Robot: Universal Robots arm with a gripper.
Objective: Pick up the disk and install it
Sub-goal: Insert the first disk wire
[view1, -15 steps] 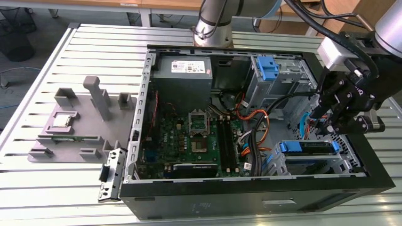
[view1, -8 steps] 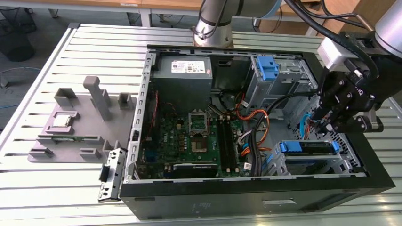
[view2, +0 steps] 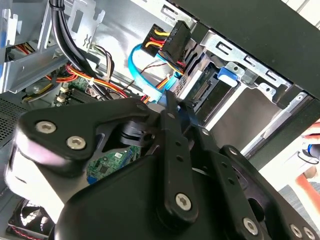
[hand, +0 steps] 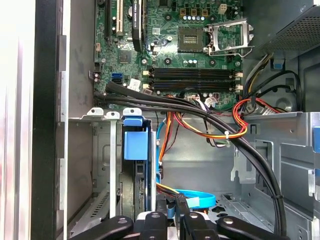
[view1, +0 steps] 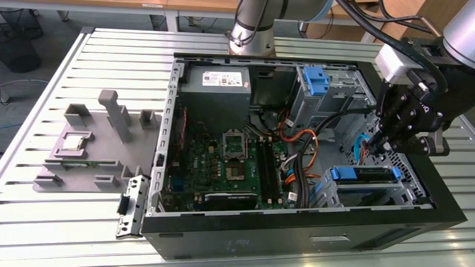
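The disk lies in the drive cage at the case's corner on the exterior view's right, its blue carrier around it. In both wrist views the carrier's blue tab sticks out of the cage. My gripper hangs just above the cage, beside the disk and not touching it. Its fingers stand close together around the plug of a blue data cable, with a blue piece between the fingers. A black power plug with yellow and red wires sits at the disk's end.
The open case lies on a slatted metal table. Inside are the motherboard, a grey power supply box, a separate blue bracket and thick black cables across the middle. A grey fixture stands on the exterior view's left.
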